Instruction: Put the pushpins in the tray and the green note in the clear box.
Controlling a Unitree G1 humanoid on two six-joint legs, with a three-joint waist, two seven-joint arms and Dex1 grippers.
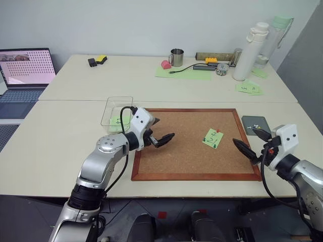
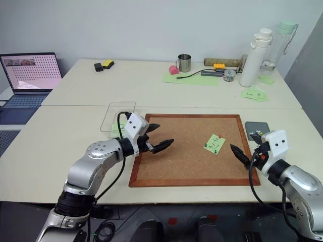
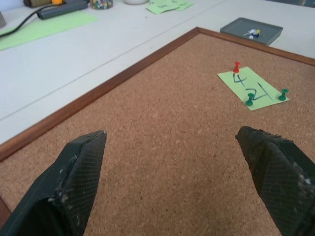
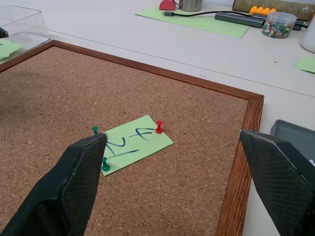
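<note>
Sitting on the counter (image 1: 60,131) just off the upper-left corner of the cork board (image 1: 186,156): the clear box (image 1: 117,110), walls low and open-topped, already holding one green slip, probably parked there so a freed note can be carried straight off the board's edge.

Hovering over the board's left part, apart from the cork: the left claw (image 1: 162,132), fingers spread wide and gripping nothing, pointing across the board toward the note.

Lying right of the board's centre: the green note (image 1: 213,138), flat on the cork and being held down by the pushpins (image 3: 250,101), a red one at its upper corner and two green ones along its lower edge. Likely needing all three pulled before the paper can come away.

Hanging at the board's right edge, near the lower corner: the right claw (image 1: 254,142), also spread wide and empty, aiming at the note.

Resting just off the board's upper-right side: the tray (image 1: 251,121), a few pins already lying inside, close enough for short drops.
</note>
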